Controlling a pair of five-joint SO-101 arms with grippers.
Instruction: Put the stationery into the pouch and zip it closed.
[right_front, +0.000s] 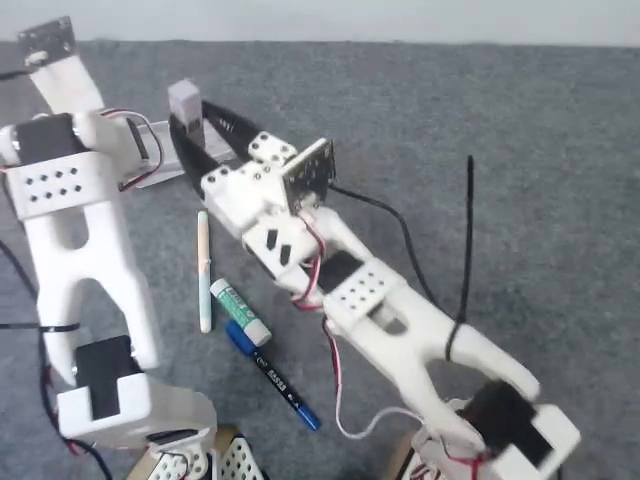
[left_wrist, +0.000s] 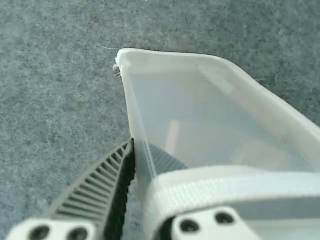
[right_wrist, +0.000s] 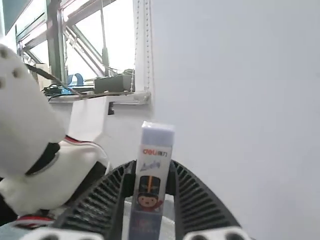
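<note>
A seemingly light, stiff eraser (right_wrist: 156, 140) is pinched low in the right claw (right_wrist: 151, 167), the limp pouch (left_wrist: 200, 110) by its edge in the left claw (left_wrist: 142, 150).

A grey mat (right_front: 520, 120) lies below a white wall (right_wrist: 240, 100)

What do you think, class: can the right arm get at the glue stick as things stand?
Probably not yet: the right gripper is shut on an eraser, so it has no free grip, though the glue stick lies uncovered.
</note>
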